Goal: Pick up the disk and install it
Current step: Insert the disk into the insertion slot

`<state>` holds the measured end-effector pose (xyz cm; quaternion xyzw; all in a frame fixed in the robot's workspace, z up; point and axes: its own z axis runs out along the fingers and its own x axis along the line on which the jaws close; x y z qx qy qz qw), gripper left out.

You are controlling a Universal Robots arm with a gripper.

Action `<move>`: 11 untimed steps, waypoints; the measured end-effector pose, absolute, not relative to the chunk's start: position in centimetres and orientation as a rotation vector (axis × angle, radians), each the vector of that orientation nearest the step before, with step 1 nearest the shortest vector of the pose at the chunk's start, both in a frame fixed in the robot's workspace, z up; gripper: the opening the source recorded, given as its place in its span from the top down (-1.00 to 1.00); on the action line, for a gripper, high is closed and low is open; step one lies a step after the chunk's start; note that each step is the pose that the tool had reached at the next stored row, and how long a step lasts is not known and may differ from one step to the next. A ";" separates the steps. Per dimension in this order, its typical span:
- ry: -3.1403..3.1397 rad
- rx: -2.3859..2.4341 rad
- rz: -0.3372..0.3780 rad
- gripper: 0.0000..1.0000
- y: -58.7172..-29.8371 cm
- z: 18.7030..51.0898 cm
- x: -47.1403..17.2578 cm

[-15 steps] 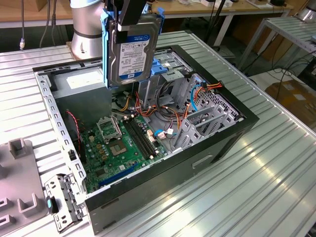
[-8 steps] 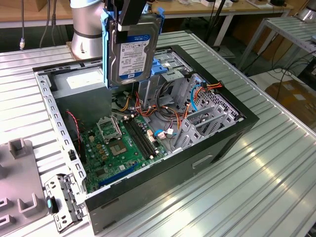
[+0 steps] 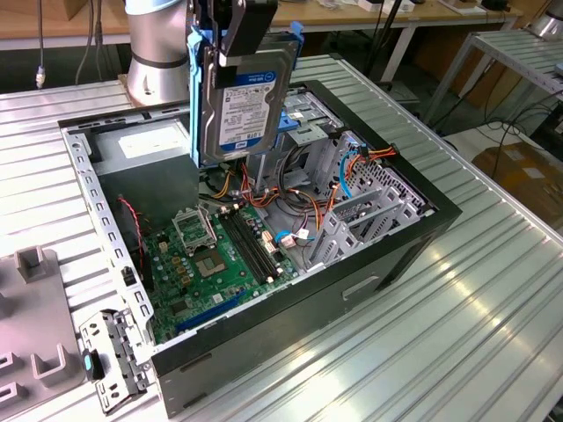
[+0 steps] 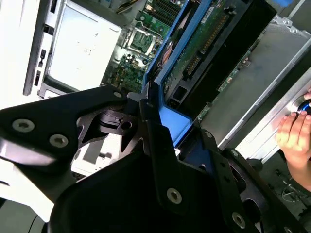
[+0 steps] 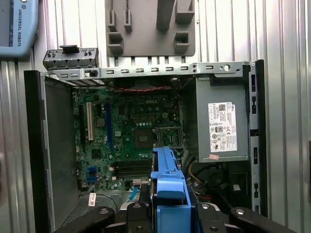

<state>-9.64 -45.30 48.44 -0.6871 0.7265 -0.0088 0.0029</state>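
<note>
My gripper (image 3: 233, 40) clamps the disk (image 3: 242, 101) by its blue carrier (image 3: 195, 97) edge; I judge it stiff, fairly heavy and shock-sensitive.

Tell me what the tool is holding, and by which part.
The tool holds the disk by its top end, clamped at the blue carrier rail; the disk hangs upright over the open computer case.

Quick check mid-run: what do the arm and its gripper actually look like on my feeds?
In the exterior view the arm is a smooth, silver-grey cylindrical column that flares slightly at its foot. The gripper is matte black in both wrist views: flat, angular linkage plates pinned with round silver screw heads, over a bulky rounded black housing.
</note>
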 end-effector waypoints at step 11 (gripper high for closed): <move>2.280 -2.156 -0.031 0.25 -49.6 48.4 -8.8</move>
